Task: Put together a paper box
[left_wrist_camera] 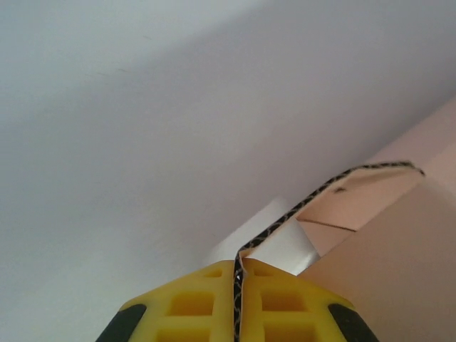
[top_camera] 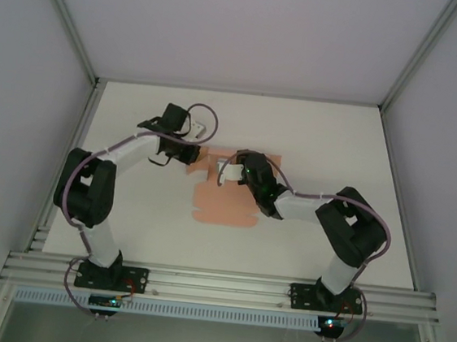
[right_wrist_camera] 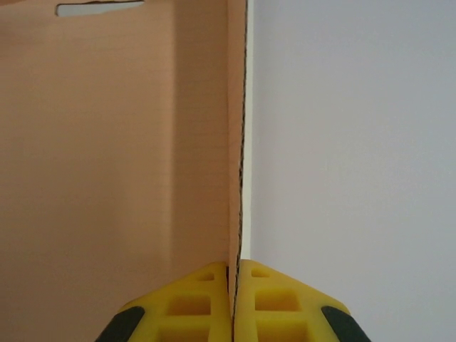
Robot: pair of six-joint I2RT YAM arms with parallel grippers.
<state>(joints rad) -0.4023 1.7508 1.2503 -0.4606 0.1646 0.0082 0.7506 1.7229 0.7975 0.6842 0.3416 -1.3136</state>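
Observation:
The paper box (top_camera: 223, 205) is a salmon-pink die-cut card sheet lying mid-table, partly folded. My left gripper (top_camera: 188, 152) reaches its left back flap. In the left wrist view the left gripper (left_wrist_camera: 239, 274) has its yellow fingers (left_wrist_camera: 192, 303) shut on the flap's thin corrugated edge (left_wrist_camera: 320, 191), which bends away up and right. My right gripper (top_camera: 232, 171) sits over the sheet's back part. In the right wrist view the right gripper (right_wrist_camera: 234, 269) is shut on an upright card wall (right_wrist_camera: 239, 142), with the pink panel (right_wrist_camera: 107, 157) spreading to its left.
The white table (top_camera: 313, 147) is bounded by an aluminium frame (top_camera: 216, 286) at the near edge and pale enclosure walls (top_camera: 26, 76) left, right and behind. A narrow slot (right_wrist_camera: 100, 8) is cut near the top of the pink panel.

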